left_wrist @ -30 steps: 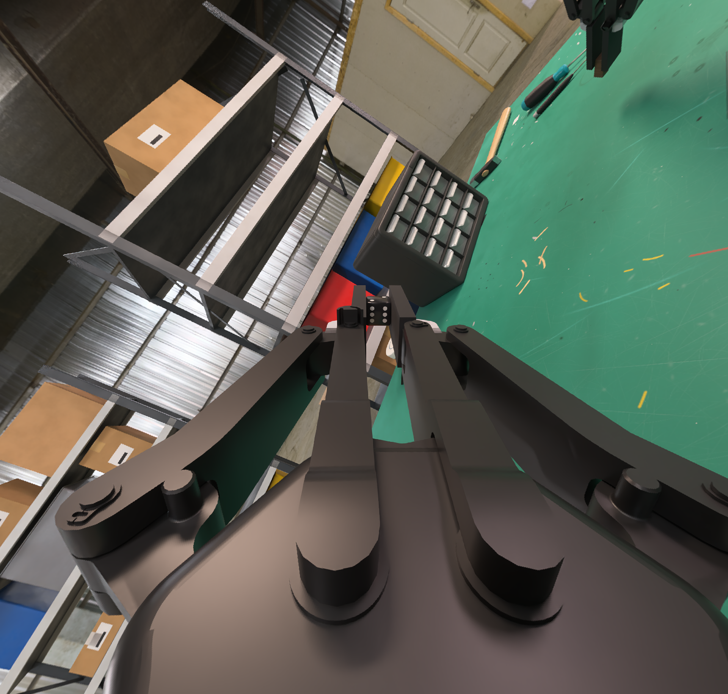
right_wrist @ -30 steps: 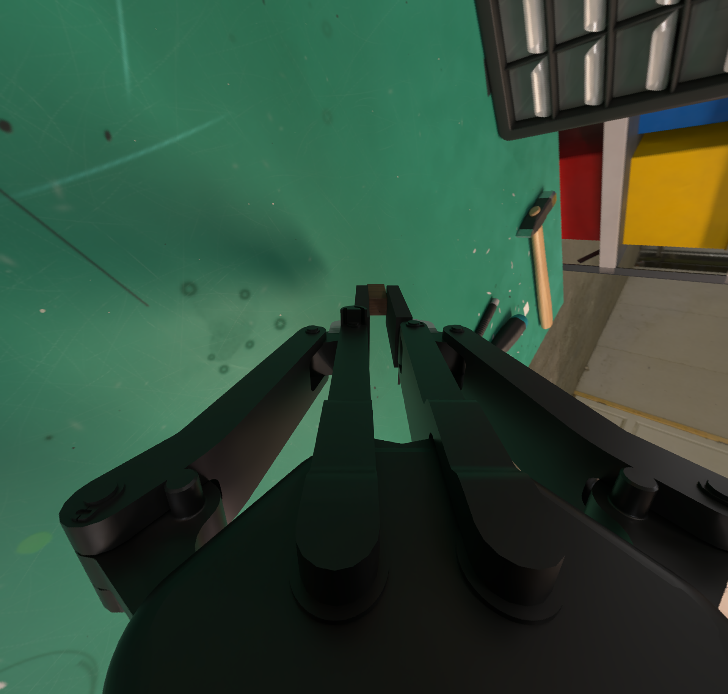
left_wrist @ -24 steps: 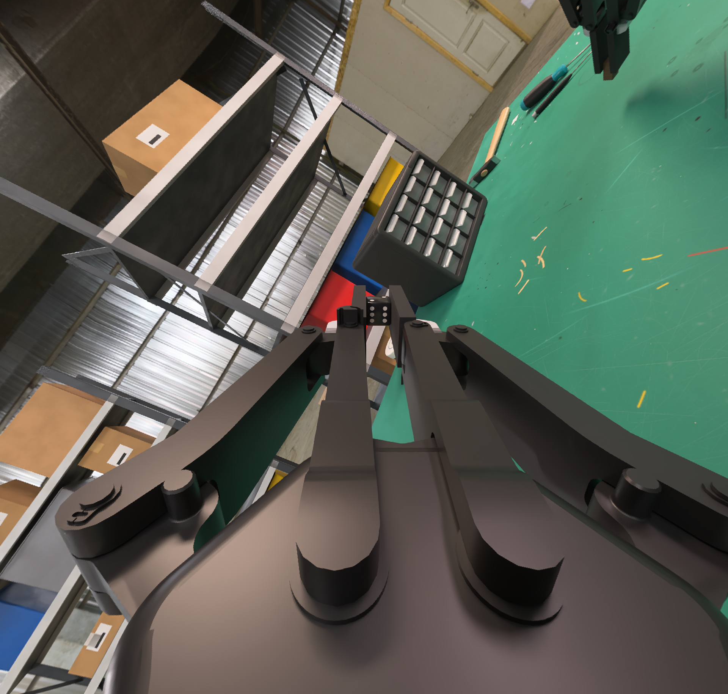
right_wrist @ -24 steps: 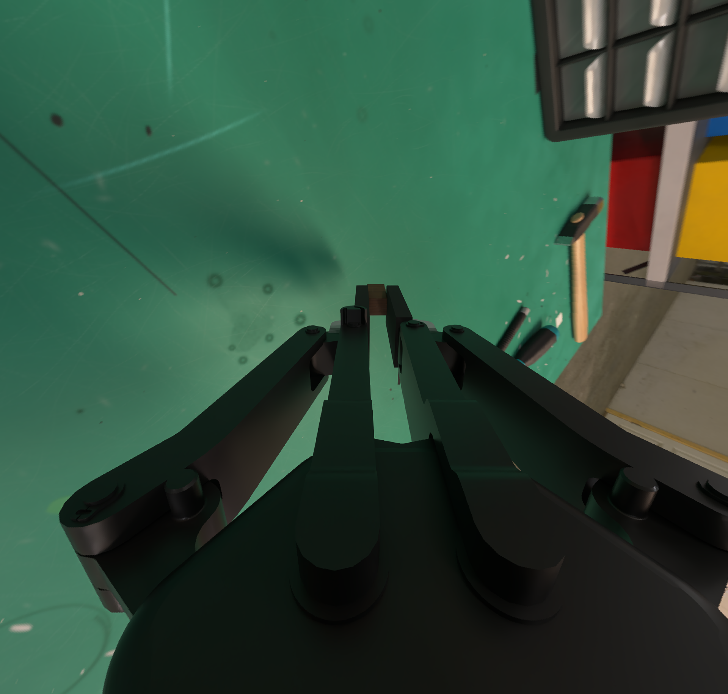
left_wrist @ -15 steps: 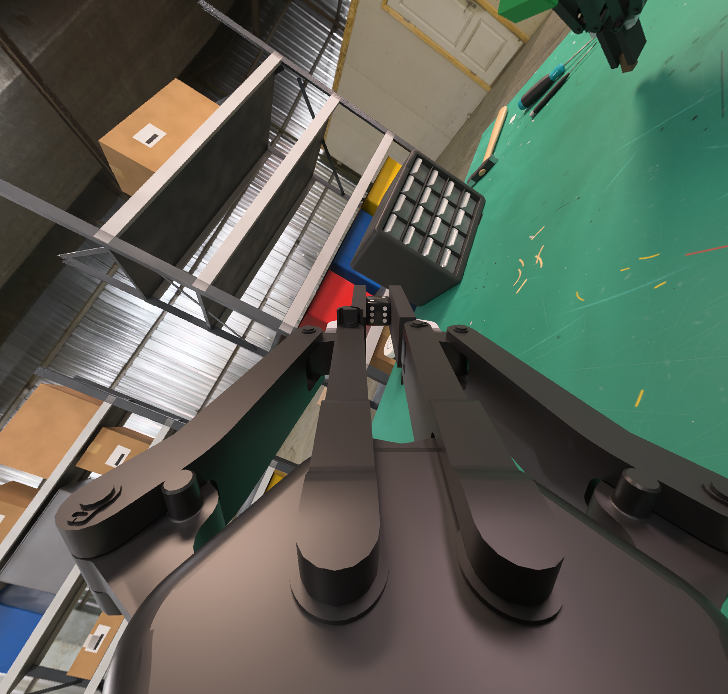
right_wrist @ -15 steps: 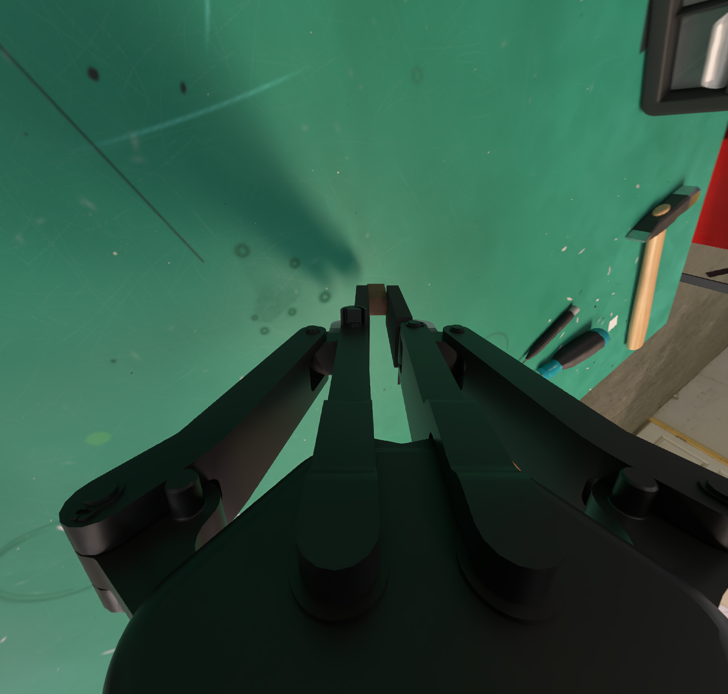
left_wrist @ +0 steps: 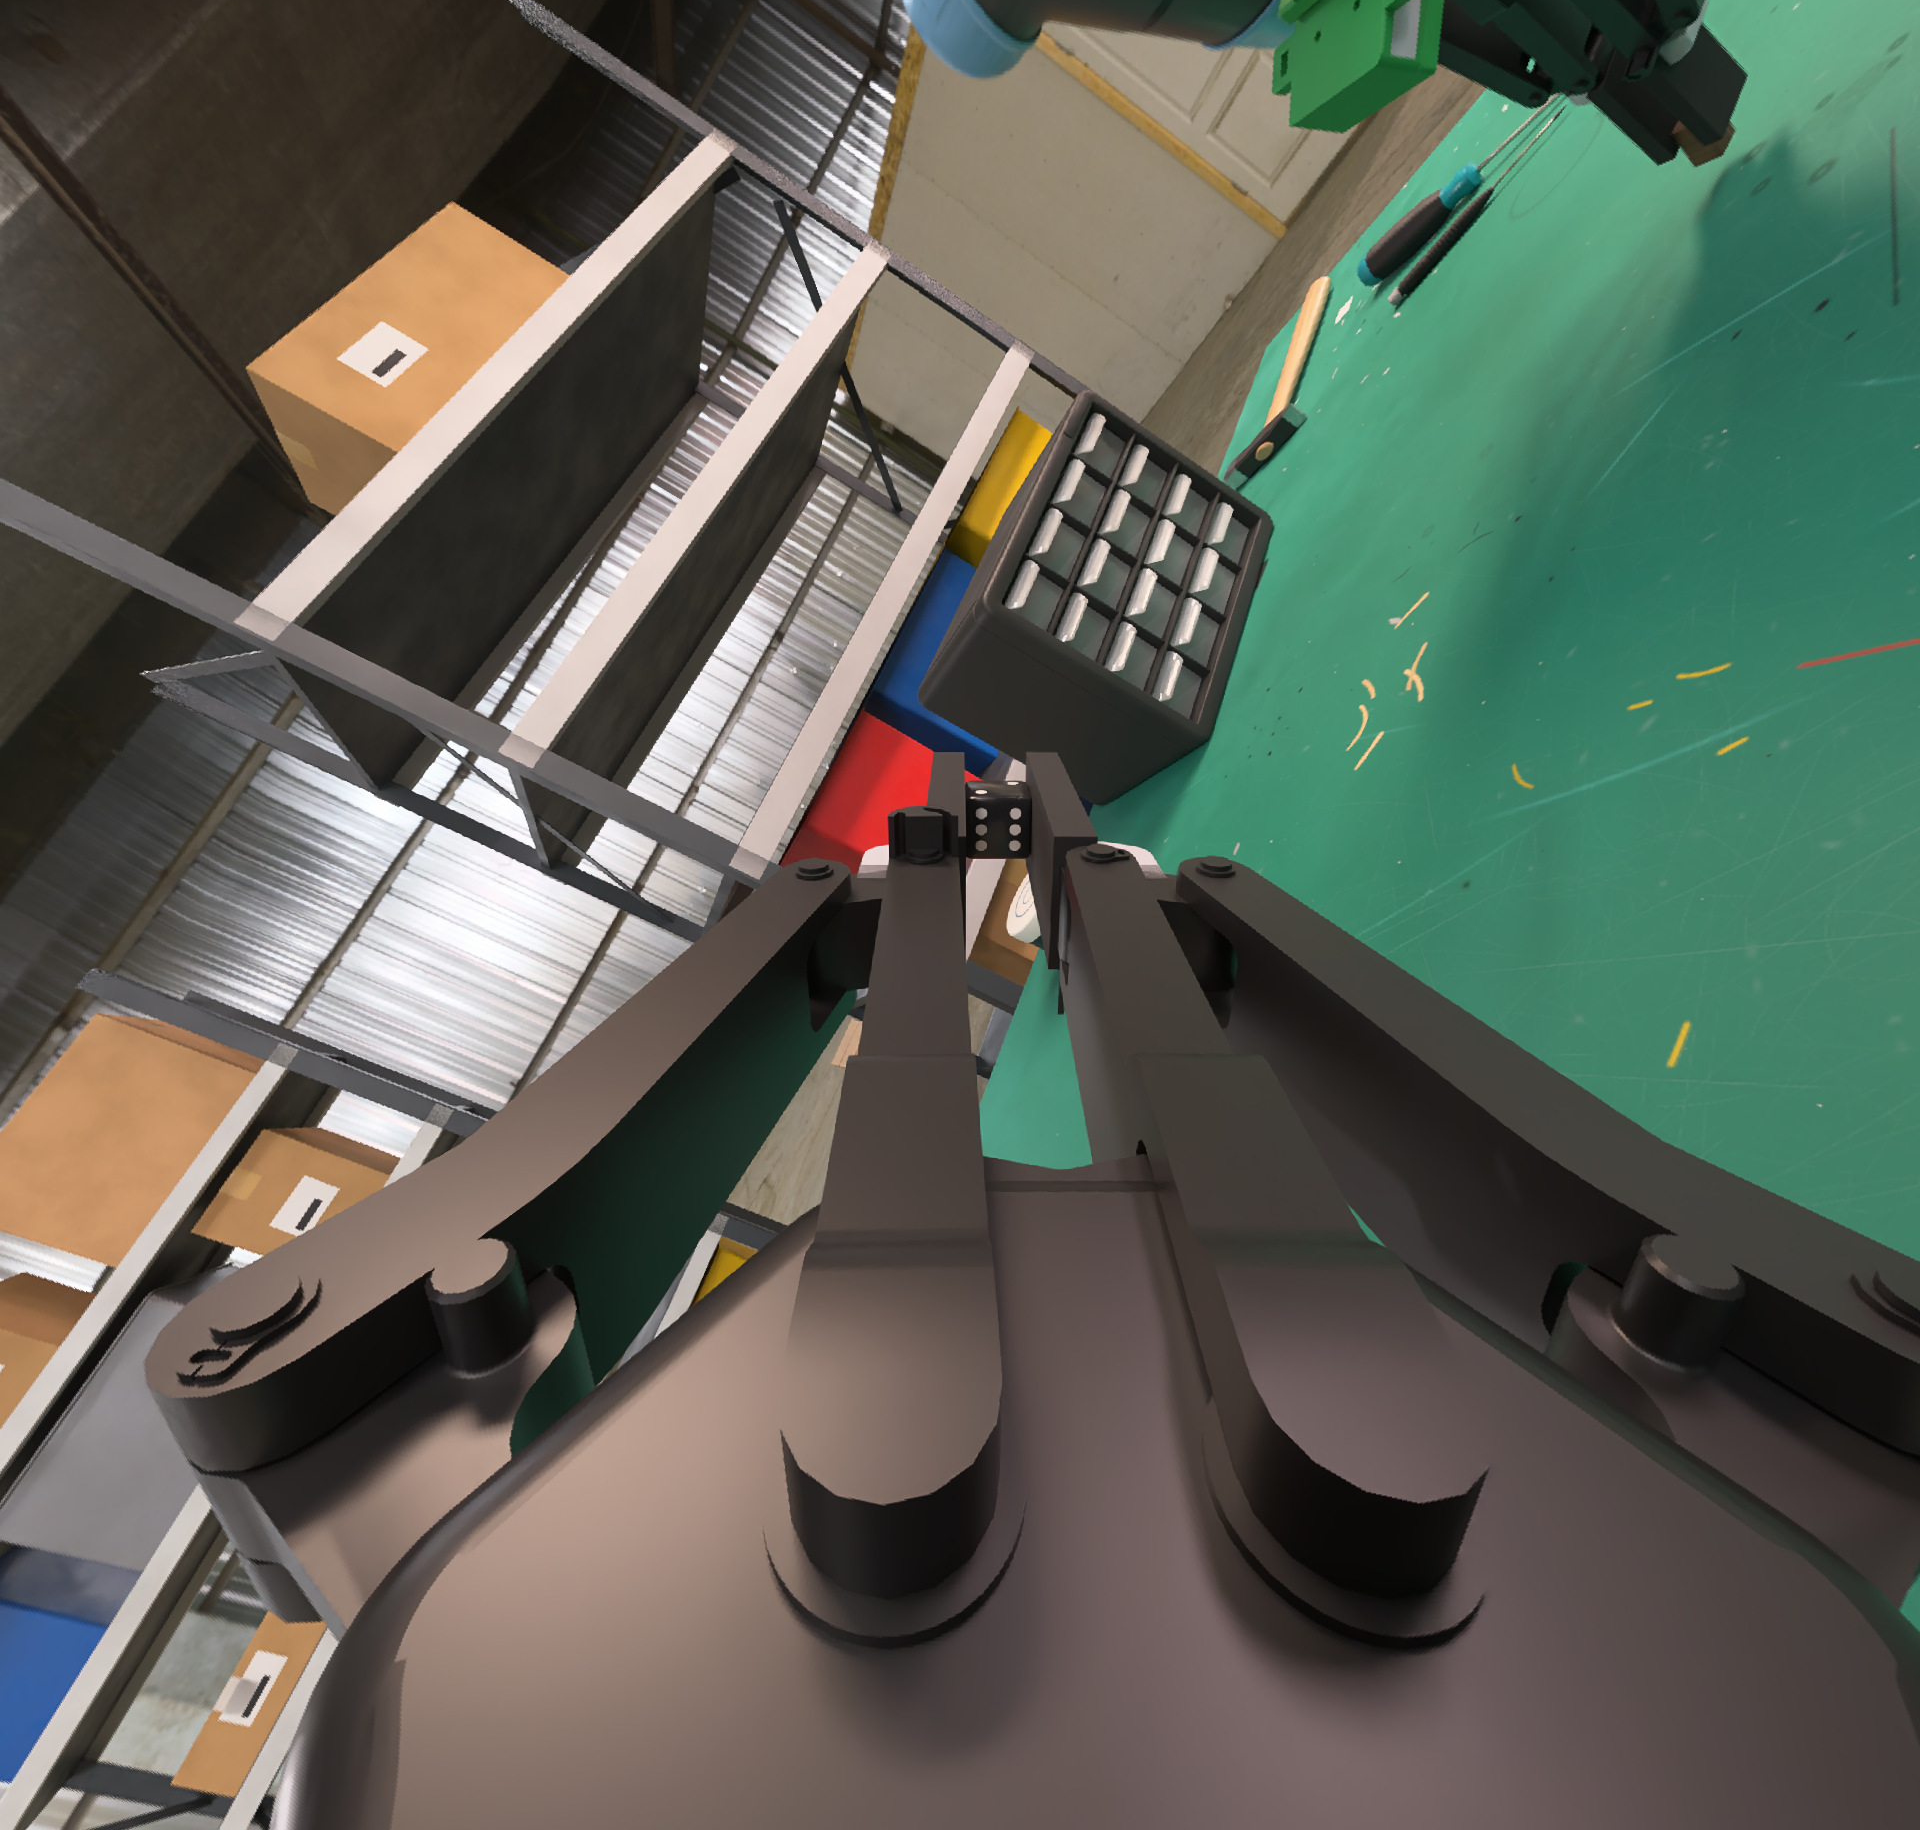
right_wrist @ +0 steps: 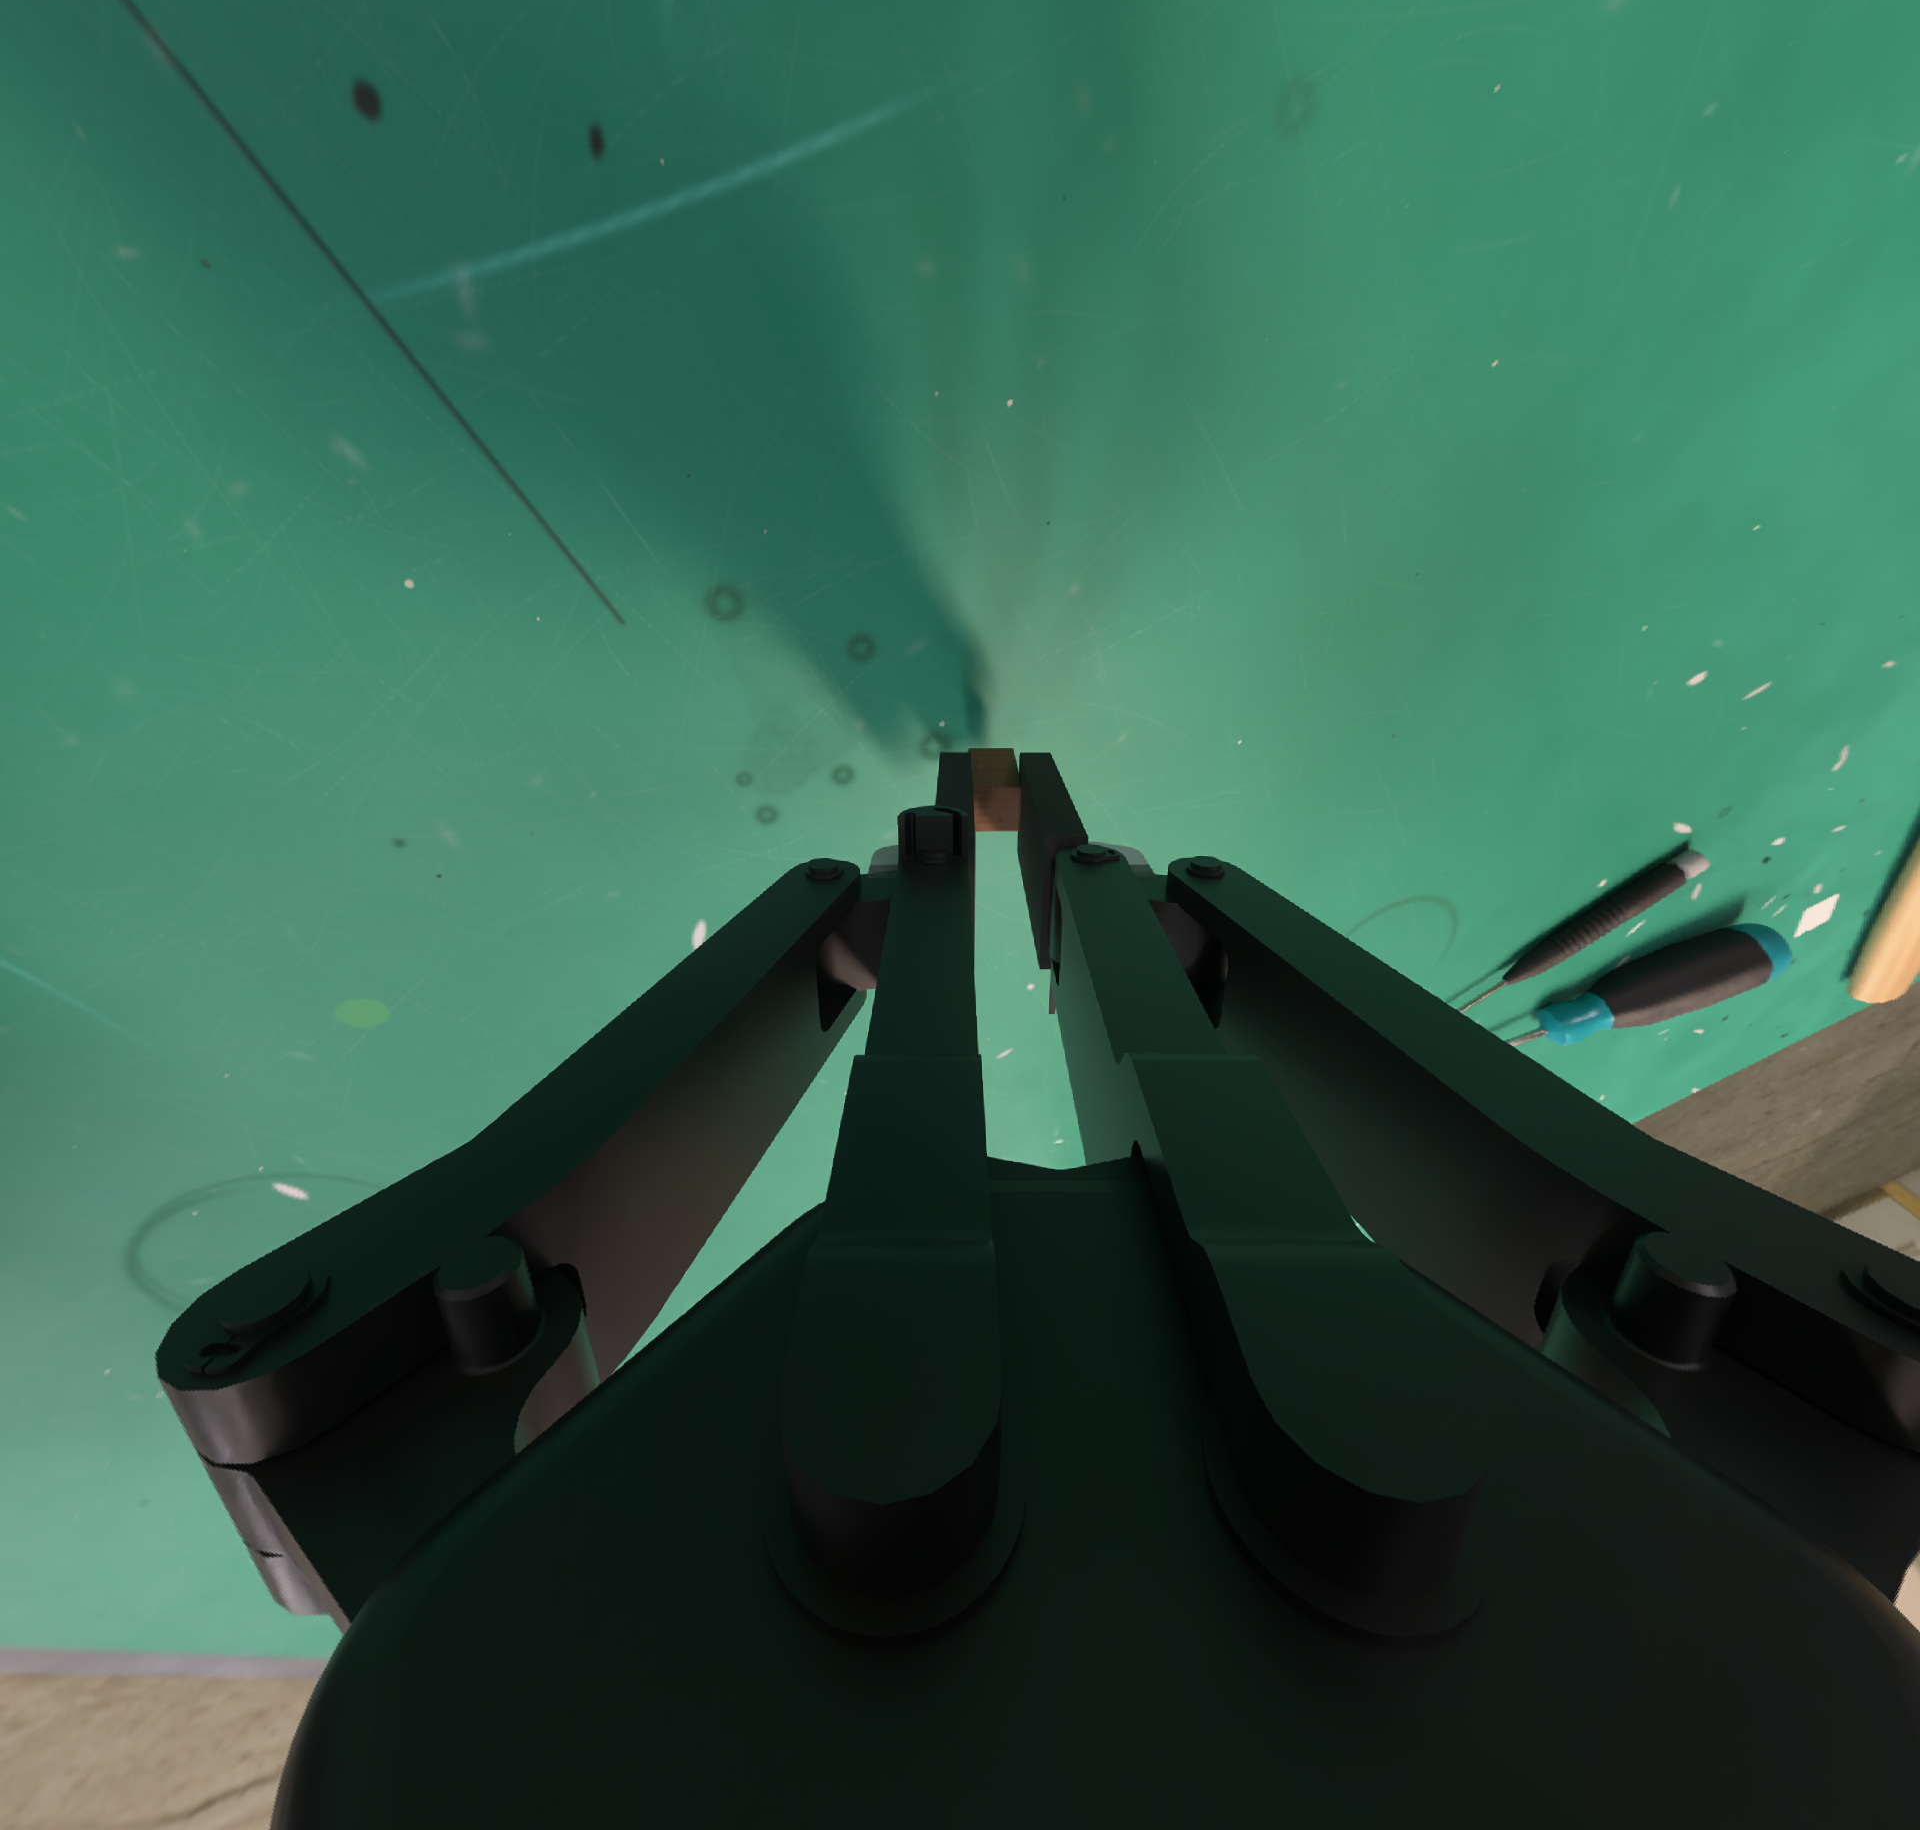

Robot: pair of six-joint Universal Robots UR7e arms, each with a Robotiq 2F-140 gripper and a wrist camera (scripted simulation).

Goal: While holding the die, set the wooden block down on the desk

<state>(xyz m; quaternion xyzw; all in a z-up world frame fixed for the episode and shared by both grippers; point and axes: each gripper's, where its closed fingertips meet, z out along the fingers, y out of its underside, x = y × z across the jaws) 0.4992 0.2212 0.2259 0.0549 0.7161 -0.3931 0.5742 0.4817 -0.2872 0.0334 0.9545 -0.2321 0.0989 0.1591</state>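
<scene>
My left gripper (left_wrist: 1000,804) is shut on a small black die (left_wrist: 997,820) with white pips and holds it in the air beside the green desk (left_wrist: 1558,554). My right gripper (right_wrist: 995,778) is shut on a small brown wooden block (right_wrist: 994,793) and points down, close above the green desk (right_wrist: 1143,326), with its shadow meeting the fingertips. In the left wrist view the right gripper (left_wrist: 1688,133) shows at the top right, low over the desk, with the block's brown end (left_wrist: 1712,147) at its tip.
A black drawer organiser (left_wrist: 1112,585) stands at the desk's edge. A hammer (left_wrist: 1283,378), a blue-tipped screwdriver (right_wrist: 1662,980) and a thin dark tool (right_wrist: 1600,913) lie near the desk's edge. Metal shelves with cardboard boxes (left_wrist: 405,346) stand beyond the desk.
My right gripper has come down toward the desk with the block and swung away from the organiser, which left its view. The left gripper has stayed nearly still with the die.
</scene>
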